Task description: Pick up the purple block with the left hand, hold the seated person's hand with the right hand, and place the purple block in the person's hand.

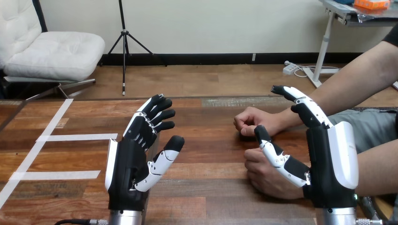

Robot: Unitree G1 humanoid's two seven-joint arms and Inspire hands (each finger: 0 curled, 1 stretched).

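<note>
Where the purple block lies I cannot tell. The person's two hands rest on the bench (211,192) at my right side, both curled into loose fists. The person's farther hand (252,123) sits knuckles toward me, its forearm (356,77) running up and away to the right edge. The person's nearer hand (264,174) lies just in front of it, closer to me, and the two fists are near each other but apart.

My right robot hand (331,164) is raised beside the nearer fist, white back shell turned outward to the right. Its fingers (300,101) are bent and point up and away, crossing in front of the farther forearm. Its thumb (274,154) is spread to the left and overlaps the top of the nearer fist; I cannot tell whether it touches. Nothing is curled round the person's hand, so this robot hand is spread wide and holds nothing.

My left robot hand (126,168) stands upright well to the left of both fists, above the bench, palm turned toward the right. Its fingers (157,115) are only lightly bent, its thumb (164,157) held apart from them, and its grasp is empty.

White tape strips (77,137) lie flat on the bench at the far left.
</note>
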